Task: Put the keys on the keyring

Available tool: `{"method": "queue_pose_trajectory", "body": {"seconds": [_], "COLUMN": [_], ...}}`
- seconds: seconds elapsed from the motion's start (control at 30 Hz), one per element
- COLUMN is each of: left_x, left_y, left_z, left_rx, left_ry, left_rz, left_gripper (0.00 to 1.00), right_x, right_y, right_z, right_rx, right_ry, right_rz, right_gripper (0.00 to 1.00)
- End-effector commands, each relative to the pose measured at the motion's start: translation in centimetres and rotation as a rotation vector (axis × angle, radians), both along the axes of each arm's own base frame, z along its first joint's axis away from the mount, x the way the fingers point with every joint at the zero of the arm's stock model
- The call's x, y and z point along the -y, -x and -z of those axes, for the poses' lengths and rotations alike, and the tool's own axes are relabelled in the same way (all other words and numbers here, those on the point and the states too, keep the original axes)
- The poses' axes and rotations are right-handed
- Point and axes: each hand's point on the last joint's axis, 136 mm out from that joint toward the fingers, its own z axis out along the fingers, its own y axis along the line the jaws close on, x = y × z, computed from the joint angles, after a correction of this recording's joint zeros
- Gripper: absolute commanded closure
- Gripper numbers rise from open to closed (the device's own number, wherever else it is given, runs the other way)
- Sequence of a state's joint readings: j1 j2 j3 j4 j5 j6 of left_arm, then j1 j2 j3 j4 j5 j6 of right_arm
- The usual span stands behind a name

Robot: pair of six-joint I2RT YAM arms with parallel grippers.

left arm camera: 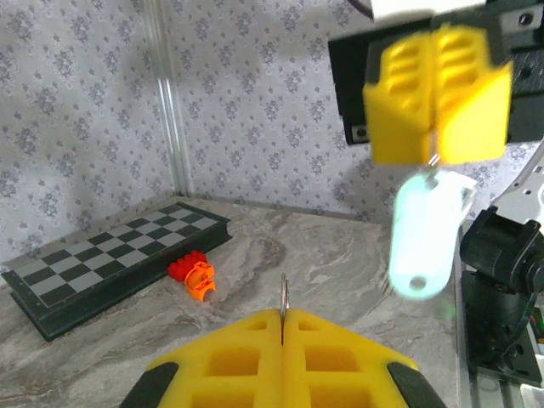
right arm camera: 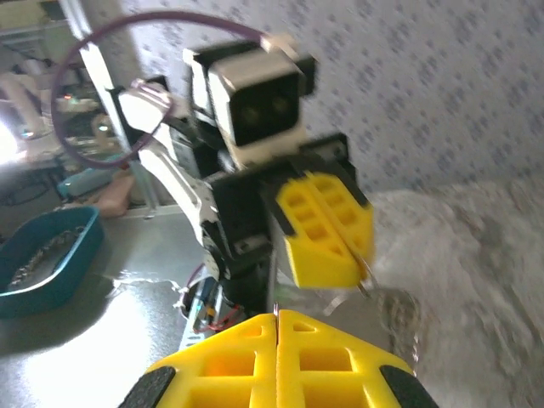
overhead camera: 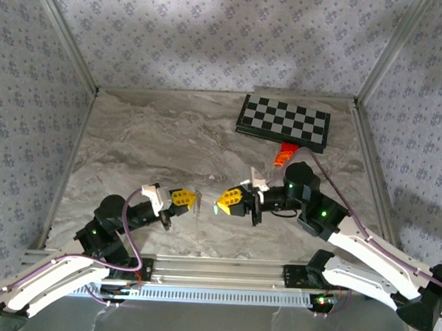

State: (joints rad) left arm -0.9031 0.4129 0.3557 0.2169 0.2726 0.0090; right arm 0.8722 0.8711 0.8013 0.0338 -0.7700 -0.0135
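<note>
My left gripper point(overhead camera: 189, 200) hovers high over the near middle of the table, shut on the keyring point(overhead camera: 197, 204). In the left wrist view the keyring point(left arm camera: 284, 297) is a thin metal ring seen edge-on, sticking up from the seam of the left gripper point(left arm camera: 283, 316). Facing it a short gap away, my right gripper point(overhead camera: 221, 202) is shut on a key point(overhead camera: 217, 207). The key's pale teal head point(left arm camera: 422, 234) hangs below the right gripper point(left arm camera: 435, 157). In the right wrist view the right gripper point(right arm camera: 277, 316) faces the left gripper point(right arm camera: 358, 259) and the keyring point(right arm camera: 367, 276).
A folded chessboard point(overhead camera: 283, 123) lies at the back right, with a red and orange block point(overhead camera: 284, 155) just in front of it. Patterned walls and metal frame posts point(overhead camera: 65, 35) enclose the marble table point(overhead camera: 155, 143).
</note>
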Motion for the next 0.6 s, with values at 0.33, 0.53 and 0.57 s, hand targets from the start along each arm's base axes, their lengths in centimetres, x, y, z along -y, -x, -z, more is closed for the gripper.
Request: {"method": "queue_pose_trajectory", "body": {"seconds": [0.33,0.53,0.57], "left_x": [-0.2,0.1,0.1], "left_y": [1.0,1.0,1.1], "left_z": [-2.9,-2.8,-2.8], "left_rx": [0.035,0.032,0.032], "left_ry": [0.075,0.068,0.069], "left_rz": [0.048,0.06,0.064], "left_gripper": [1.0,1.0,1.0], "right_x": [0.5,0.3,0.4], "right_y": [4.7,5.1,5.2], "right_z": [-2.8,-2.8,-2.8], "right_rx": [0.263,0.284,0.287], "right_ry": [0.01,0.018,0.017], "right_rz": [-0.264,-0.292,-0.293], "right_gripper": [1.0,1.0,1.0]}}
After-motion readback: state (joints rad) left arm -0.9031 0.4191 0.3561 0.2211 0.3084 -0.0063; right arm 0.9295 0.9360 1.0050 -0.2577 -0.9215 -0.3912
